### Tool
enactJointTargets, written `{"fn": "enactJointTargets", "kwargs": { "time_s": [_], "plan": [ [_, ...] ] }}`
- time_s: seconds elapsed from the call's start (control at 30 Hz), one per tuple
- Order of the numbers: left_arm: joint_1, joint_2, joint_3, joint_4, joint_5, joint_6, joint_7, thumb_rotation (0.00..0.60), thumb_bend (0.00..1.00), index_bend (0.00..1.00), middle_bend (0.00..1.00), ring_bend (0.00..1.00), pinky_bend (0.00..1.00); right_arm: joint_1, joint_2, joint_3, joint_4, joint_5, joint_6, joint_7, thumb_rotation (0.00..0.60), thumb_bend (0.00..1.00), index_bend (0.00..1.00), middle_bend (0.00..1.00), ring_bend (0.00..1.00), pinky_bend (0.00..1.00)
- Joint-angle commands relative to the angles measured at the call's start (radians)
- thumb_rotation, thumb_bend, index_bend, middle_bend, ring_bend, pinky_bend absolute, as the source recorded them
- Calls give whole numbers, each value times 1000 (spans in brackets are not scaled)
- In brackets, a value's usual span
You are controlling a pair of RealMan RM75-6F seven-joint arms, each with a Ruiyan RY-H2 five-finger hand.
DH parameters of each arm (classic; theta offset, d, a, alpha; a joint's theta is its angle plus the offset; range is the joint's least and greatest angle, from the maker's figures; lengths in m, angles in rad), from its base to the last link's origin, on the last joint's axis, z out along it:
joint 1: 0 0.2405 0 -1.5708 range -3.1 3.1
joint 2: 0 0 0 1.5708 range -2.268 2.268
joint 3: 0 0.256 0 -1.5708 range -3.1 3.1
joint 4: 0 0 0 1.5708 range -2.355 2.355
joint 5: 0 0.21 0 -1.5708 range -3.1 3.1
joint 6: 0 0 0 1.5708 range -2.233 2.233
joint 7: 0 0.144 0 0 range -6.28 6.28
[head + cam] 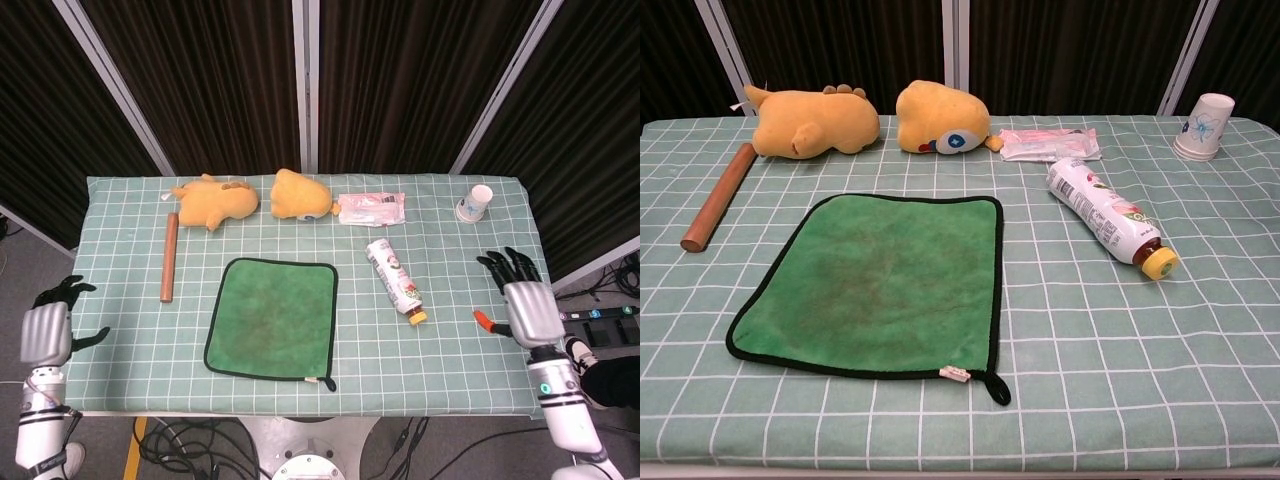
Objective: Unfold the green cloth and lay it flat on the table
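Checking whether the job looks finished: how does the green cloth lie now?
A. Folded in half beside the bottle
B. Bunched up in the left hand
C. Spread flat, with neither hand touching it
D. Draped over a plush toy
C: the green cloth lies spread flat, with the left hand and right hand off at the table's sides.

The green cloth (271, 315) lies fully opened and flat on the bench (480, 300), a roughly square towel with a dark border around every edge. A small white tag and a black hanging loop (997, 388) sit at its near right corner. Its surface shows faint darker patches.
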State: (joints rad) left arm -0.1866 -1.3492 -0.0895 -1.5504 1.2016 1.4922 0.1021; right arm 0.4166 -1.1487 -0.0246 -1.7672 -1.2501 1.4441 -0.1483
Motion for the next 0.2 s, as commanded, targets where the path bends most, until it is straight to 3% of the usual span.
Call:
{"fn": "enactJointTargets", "kwargs": {
  "time_s": [0.03,0.2],
  "plan": [
    [58,23,43,-59,47,79,42,600,68,383,301,278,244,-110,40,-49,5,-46,88,70,561,101,143,114,0,79],
    [113,46,94,-129,116,146,109,600,68,383,300,278,240,-208,45,-76,38,-97,146,180,561,98,143,115,0,66]
  ]
}}
